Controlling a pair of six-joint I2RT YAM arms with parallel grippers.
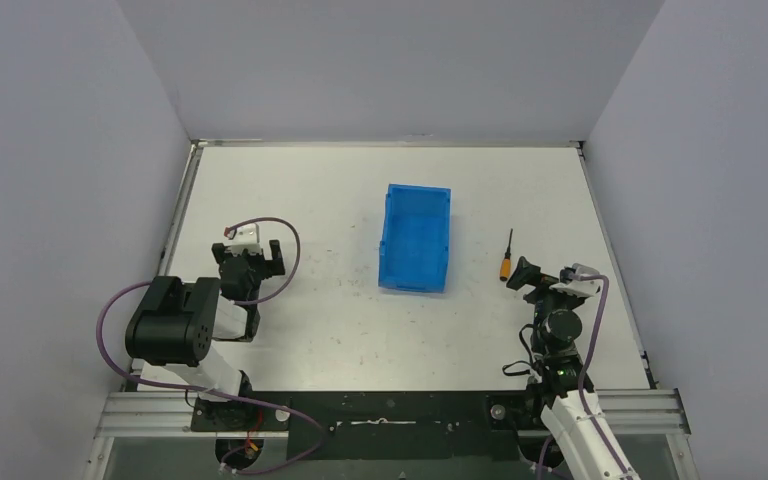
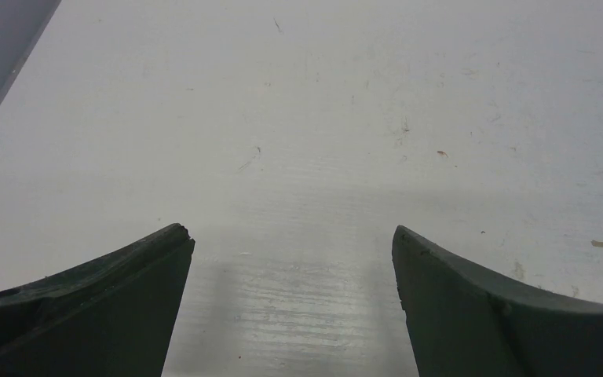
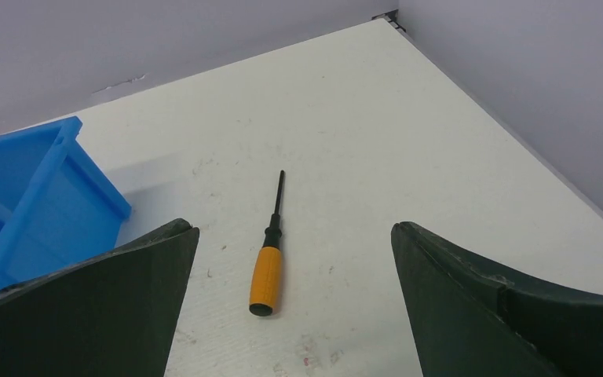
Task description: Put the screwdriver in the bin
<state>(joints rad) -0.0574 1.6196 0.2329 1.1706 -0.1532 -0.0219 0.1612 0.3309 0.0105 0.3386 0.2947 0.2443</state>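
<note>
The screwdriver (image 1: 507, 254) lies flat on the desk (image 1: 310, 200), in the strip between the bin (image 1: 417, 240) and the desk's right edge, and clear of both. Its thin black shaft points toward the far edge and its orange handle toward the near edge. It is outside the bin, well apart from the bin's right wall.

The right pincer (image 1: 518, 275) sits just beside the handle end, on the side nearer the right edge and the near edge. Its jaws stand wide apart and hold nothing. In the right wrist view the screwdriver (image 3: 271, 239) shows in the gap of the pincer (image 3: 289, 229), a little left of the middle. The handle lies between the two dark fingers (image 3: 110, 298) and touches neither, while the shaft runs on past their tips toward the far right corner. How high the pincer is above the desk cannot be told. A corner of the bin (image 3: 31, 196) shows at the left of that view, beyond the left finger.

The bin stands upright near the middle of the desk, its long sides running from near edge to far edge.

The left pincer (image 1: 248, 250) is toward the desk's left edge, well apart from the bin. Its jaws are also spread wide with nothing between them; the left wrist view shows the pincer (image 2: 290, 232) over bare, scuffed desk.
</note>
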